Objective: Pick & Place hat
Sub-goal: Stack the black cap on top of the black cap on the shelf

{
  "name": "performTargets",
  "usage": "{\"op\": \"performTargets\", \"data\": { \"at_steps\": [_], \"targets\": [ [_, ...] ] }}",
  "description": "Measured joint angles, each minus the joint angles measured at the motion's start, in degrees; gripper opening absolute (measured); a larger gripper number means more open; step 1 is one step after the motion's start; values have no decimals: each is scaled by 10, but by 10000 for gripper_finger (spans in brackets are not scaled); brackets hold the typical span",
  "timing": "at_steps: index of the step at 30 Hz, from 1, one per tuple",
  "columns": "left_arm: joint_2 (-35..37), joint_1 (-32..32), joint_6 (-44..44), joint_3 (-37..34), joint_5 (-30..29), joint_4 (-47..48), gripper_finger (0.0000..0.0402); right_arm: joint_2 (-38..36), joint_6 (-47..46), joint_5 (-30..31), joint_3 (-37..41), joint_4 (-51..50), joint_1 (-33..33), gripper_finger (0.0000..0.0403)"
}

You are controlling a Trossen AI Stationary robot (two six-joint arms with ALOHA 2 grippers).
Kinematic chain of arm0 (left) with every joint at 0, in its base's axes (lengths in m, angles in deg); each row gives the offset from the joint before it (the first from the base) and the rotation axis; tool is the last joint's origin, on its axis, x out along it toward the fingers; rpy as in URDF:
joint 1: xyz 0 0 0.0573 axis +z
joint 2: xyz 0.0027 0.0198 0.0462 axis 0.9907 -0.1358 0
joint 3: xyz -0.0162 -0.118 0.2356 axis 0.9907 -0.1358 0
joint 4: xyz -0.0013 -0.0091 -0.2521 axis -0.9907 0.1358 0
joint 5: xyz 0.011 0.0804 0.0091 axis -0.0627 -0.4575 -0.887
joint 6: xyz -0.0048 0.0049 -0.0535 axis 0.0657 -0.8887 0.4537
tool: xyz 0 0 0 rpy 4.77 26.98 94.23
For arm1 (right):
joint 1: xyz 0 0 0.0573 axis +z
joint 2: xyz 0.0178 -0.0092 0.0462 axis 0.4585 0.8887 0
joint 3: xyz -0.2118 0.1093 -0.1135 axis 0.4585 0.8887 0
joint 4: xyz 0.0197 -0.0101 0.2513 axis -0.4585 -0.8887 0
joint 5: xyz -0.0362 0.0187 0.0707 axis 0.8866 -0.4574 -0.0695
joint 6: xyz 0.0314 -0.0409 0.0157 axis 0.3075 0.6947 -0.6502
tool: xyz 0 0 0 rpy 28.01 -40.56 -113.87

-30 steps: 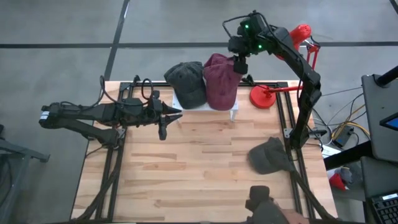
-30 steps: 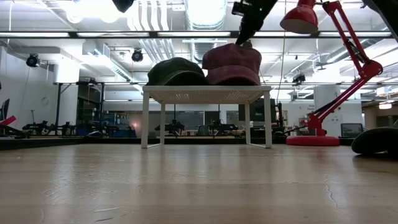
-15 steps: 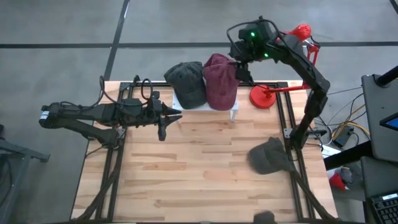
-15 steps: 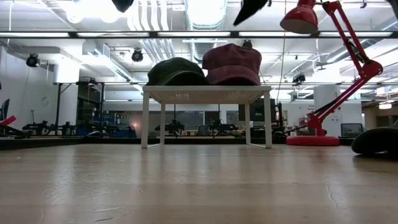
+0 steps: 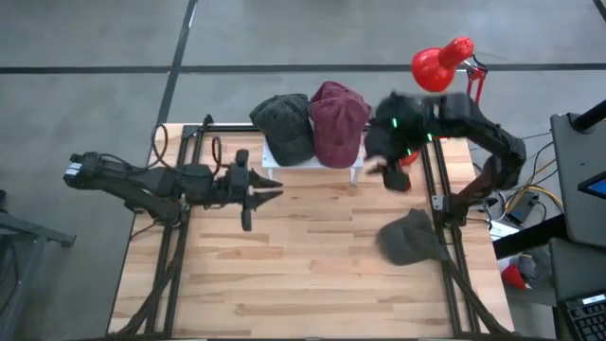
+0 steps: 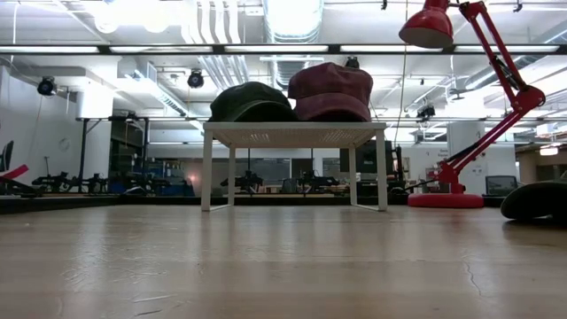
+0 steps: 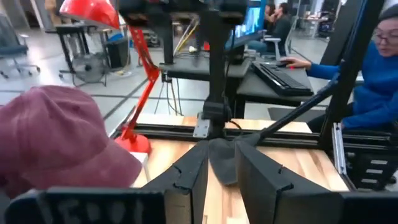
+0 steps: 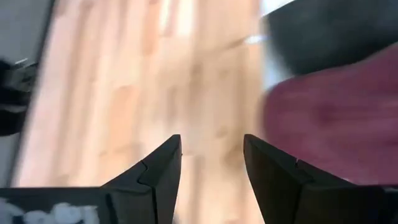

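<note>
A maroon hat [image 5: 336, 123] and a dark grey hat [image 5: 284, 126] rest side by side on a small white stand [image 6: 292, 134] at the table's far side. A second dark grey hat [image 5: 412, 237] lies on the wood near the right edge. My right gripper [image 8: 211, 155] hovers open over the table just right of the stand, beside the maroon hat [image 8: 329, 118], with nothing between its fingers. My left gripper [image 5: 275, 192] stands open and level, left of the stand's near corner, pointing toward the right edge; the far grey hat [image 7: 224, 158] shows beyond its fingers.
A red desk lamp [image 5: 440, 62] stands at the far right, its base [image 6: 446, 199] on the table beside the stand. A person in a blue sleeve [image 7: 373, 87] sits at a desk beyond the right edge. Bare wood lies across the table's middle and near part.
My right gripper has gone from just above the maroon hat's far side toward the table's near and right edges, passing over the hat, which stays on the stand. My left gripper has swung a little toward the near edge.
</note>
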Motion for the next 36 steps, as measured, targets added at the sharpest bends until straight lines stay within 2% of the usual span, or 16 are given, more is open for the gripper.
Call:
{"op": "performTargets", "data": {
  "at_steps": [5,10,16,20,24,27,31,36],
  "targets": [
    [-29,-46,11,0,-52,-23,96,-64,-133,16,126,21,101,171],
    [-67,-74,81,0,-79,-27,96,-130,-332,124,259,56,207,171],
    [-136,-74,211,0,-80,-55,96,-185,-595,293,384,83,355,171],
    [-186,-74,293,0,-74,-86,97,-196,-753,355,441,84,444,171],
    [-235,-74,384,0,-37,-118,97,-192,-896,372,480,85,504,171],
    [-277,-74,416,0,9,-162,97,-184,-968,378,497,90,537,171],
    [-320,-76,427,0,52,-227,97,-170,-1010,377,516,122,572,171],
    [-336,-79,428,-1,74,-241,97,-137,-1011,371,524,186,584,171]
  ]
}}
